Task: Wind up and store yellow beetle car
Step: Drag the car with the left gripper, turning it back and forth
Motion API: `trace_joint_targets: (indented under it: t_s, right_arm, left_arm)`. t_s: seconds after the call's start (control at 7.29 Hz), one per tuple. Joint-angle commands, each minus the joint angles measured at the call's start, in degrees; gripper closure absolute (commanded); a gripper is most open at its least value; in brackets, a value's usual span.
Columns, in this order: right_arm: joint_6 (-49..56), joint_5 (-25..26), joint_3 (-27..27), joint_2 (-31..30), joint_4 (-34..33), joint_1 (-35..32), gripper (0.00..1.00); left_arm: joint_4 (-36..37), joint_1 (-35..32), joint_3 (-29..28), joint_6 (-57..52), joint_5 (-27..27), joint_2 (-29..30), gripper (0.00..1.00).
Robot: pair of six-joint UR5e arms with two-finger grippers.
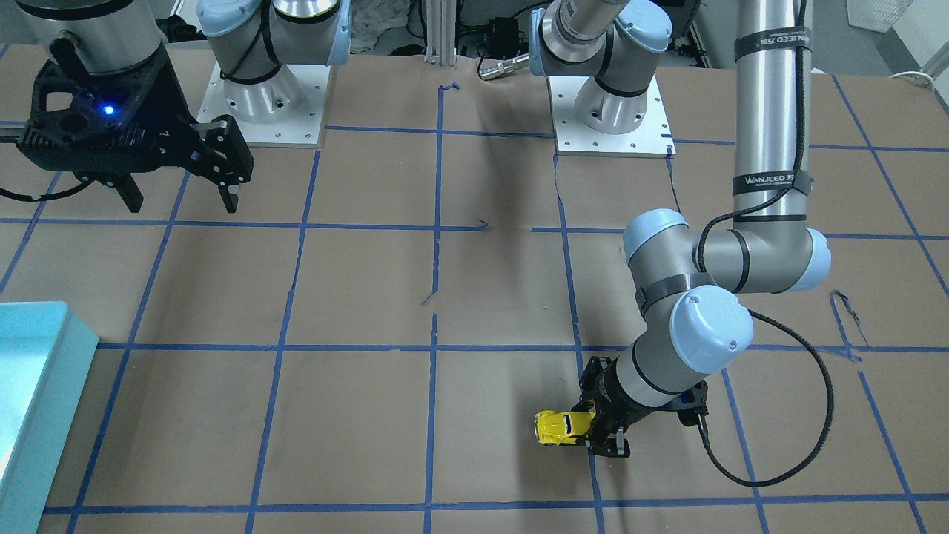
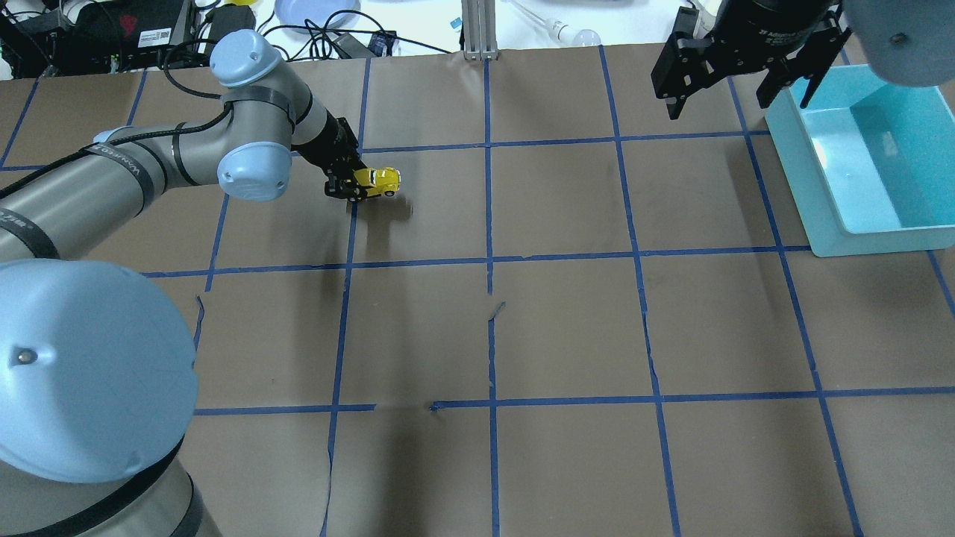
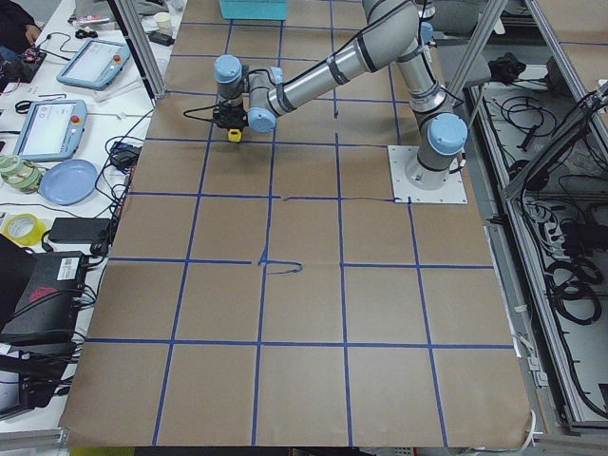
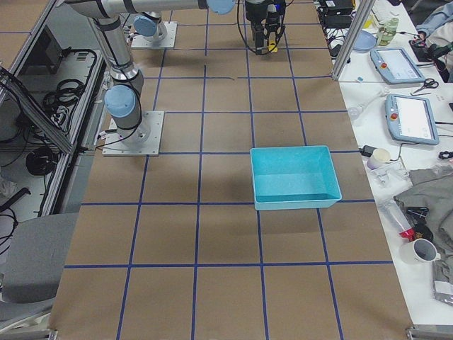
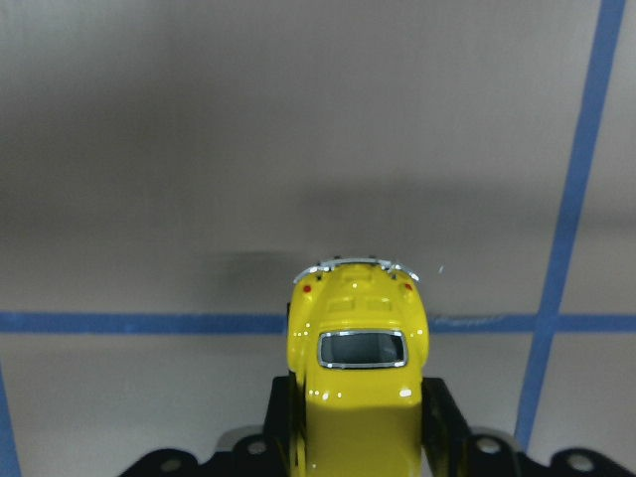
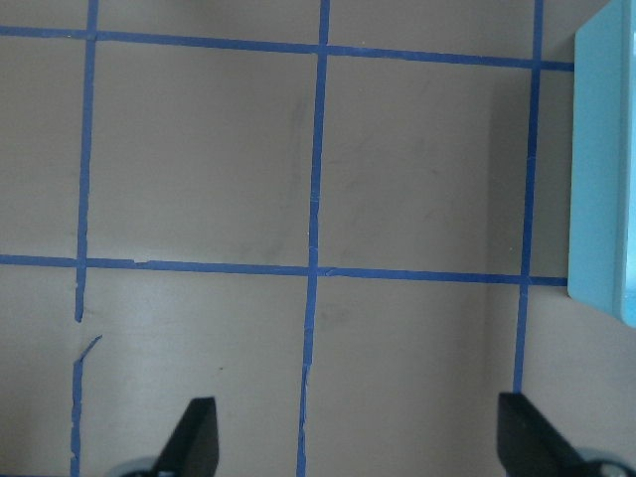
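The yellow beetle car (image 1: 561, 427) is clamped between the fingers of my left gripper (image 1: 593, 429), low over the brown table. It shows in the overhead view (image 2: 377, 181) with the left gripper (image 2: 349, 184) behind it, and in the left wrist view (image 5: 358, 383) with black fingers (image 5: 444, 417) on both its sides. The car's rear points away from the wrist. My right gripper (image 2: 735, 88) is open and empty, high above the table beside the bin; its fingertips (image 6: 197, 437) are spread wide in the right wrist view.
A light blue bin (image 2: 865, 160) stands at the table's right side, also seen in the front view (image 1: 33, 400) and the right view (image 4: 294, 177). Blue tape lines grid the brown table (image 2: 567, 328). Arm bases (image 1: 612, 111) stand at the robot's side.
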State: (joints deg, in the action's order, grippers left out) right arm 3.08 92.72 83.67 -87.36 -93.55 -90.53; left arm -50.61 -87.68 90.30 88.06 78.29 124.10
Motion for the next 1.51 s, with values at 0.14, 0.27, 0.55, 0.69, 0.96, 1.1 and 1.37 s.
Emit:
trace_joint_targets:
  t_s: [0.14, 0.27, 0.55, 0.69, 0.96, 1.1, 1.37]
  right_arm:
    - [0.0, 0.0, 0.0, 0.0, 0.0, 0.0, 0.00]
    - [0.0, 0.0, 0.0, 0.0, 0.0, 0.0, 0.00]
    - [0.0, 0.0, 0.0, 0.0, 0.1, 0.0, 0.00]
    - [0.0, 0.0, 0.0, 0.0, 0.1, 0.0, 0.00]
    - [0.0, 0.0, 0.0, 0.0, 0.1, 0.0, 0.00]
    - [0.0, 0.0, 0.0, 0.0, 0.3, 0.0, 0.00]
    - [0.0, 0.0, 0.0, 0.0, 0.1, 0.0, 0.00]
  left_arm:
    - [0.2, 0.7, -0.5, -3.3, 0.5, 1.6, 1.00]
    - [0.2, 1.6, -0.6, -3.3, 0.6, 1.8, 1.00]
    - [0.2, 5.0, -0.5, -5.6, 0.6, 1.8, 1.00]
    - [0.2, 6.4, -0.5, -6.7, 0.6, 1.8, 1.00]
    - [0.2, 8.0, -0.4, -9.5, 1.7, 1.8, 1.00]
    - [0.2, 9.3, -0.2, -12.0, 3.6, 1.9, 1.00]
    - [0.2, 11.1, -0.2, -15.9, 4.6, 2.2, 1.00]
